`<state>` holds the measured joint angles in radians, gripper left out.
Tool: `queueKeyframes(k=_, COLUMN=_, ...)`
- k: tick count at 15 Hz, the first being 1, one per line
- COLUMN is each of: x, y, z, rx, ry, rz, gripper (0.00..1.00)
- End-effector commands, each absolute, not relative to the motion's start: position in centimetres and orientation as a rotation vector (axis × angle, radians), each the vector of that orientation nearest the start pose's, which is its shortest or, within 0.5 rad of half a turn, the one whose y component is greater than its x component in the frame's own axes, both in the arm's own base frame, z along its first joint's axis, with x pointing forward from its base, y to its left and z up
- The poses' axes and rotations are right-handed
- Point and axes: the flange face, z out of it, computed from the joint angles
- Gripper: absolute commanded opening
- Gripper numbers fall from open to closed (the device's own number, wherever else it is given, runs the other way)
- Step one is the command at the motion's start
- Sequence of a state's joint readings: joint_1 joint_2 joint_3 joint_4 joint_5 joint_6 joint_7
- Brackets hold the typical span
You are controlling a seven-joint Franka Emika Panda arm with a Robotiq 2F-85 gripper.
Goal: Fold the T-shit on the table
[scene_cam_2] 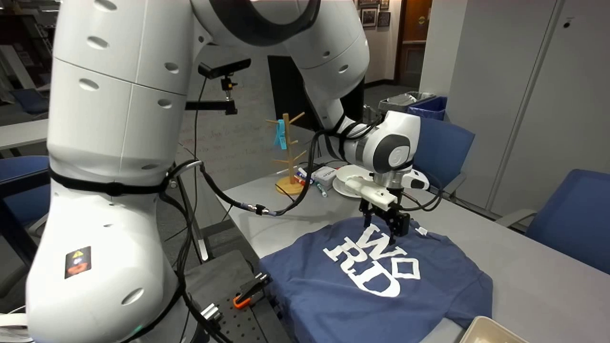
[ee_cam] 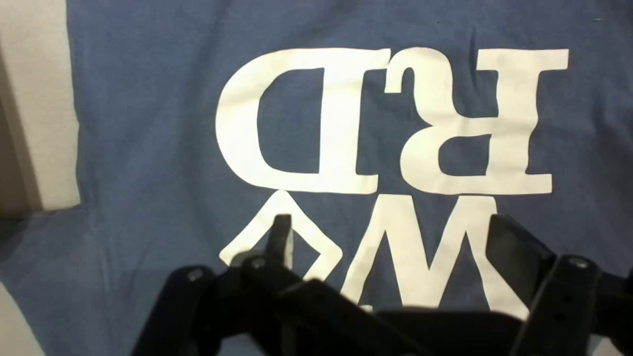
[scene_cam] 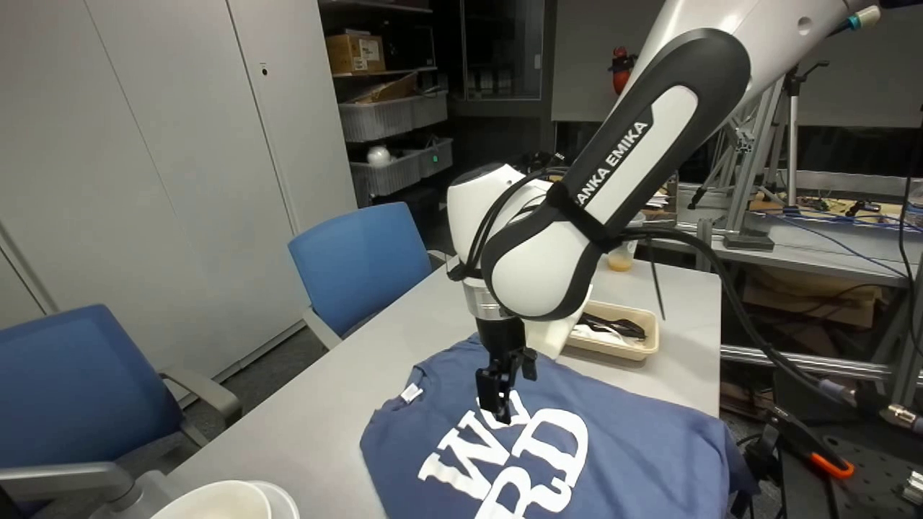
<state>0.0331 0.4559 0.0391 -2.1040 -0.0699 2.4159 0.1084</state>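
Note:
The blue T-shirt (scene_cam: 634, 425) lies spread out, print up, on the light table (scene_cam: 317, 418), with white letters and a white diamond on its front. Its collar tag shows in both exterior views. In an exterior view the shirt (scene_cam_2: 305, 281) hangs over the table edge nearest the robot base. My gripper (scene_cam: 510, 393) points down above the printed part near the collar, also seen in an exterior view (scene_cam_2: 380, 231). In the wrist view the gripper (ee_cam: 389, 227) has its fingers wide apart, with nothing between them but the shirt (ee_cam: 148, 123) below. The gripper hides part of the print.
A tan tray (scene_cam: 645, 339) with dark and white items stands beside the shirt. White dishes (scene_cam: 216, 501) sit near the table's end; white plates (scene_cam_2: 345, 181), markers and a wooden peg stand (scene_cam_2: 289, 157) show in an exterior view. Blue chairs (scene_cam: 360, 259) line one side.

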Motion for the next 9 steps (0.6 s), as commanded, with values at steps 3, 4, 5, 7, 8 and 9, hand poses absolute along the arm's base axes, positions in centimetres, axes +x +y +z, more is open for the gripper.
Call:
queueKeyframes(k=3, x=57.6, y=4.5, z=13.0, rx=-3.193, ry=0.006, rz=0.22, gripper=1.0)
queueKeyframes(k=4, x=57.7, y=4.6, z=12.0, rx=-3.197, ry=0.003, rz=0.212, gripper=1.0)
queueKeyframes(k=5, x=57.9, y=4.7, z=10.9, rx=-3.204, ry=0.002, rz=0.199, gripper=1.0)
queueKeyframes(k=7, x=58.3, y=4.8, z=9.2, rx=-3.211, ry=0.004, rz=0.18, gripper=1.0)
queueKeyframes(k=8, x=58.5, y=4.8, z=8.5, rx=-3.211, ry=0.008, rz=0.175, gripper=1.0)
queueKeyframes(k=9, x=58.7, y=4.8, z=7.8, rx=-3.21, ry=0.016, rz=0.17, gripper=1.0)
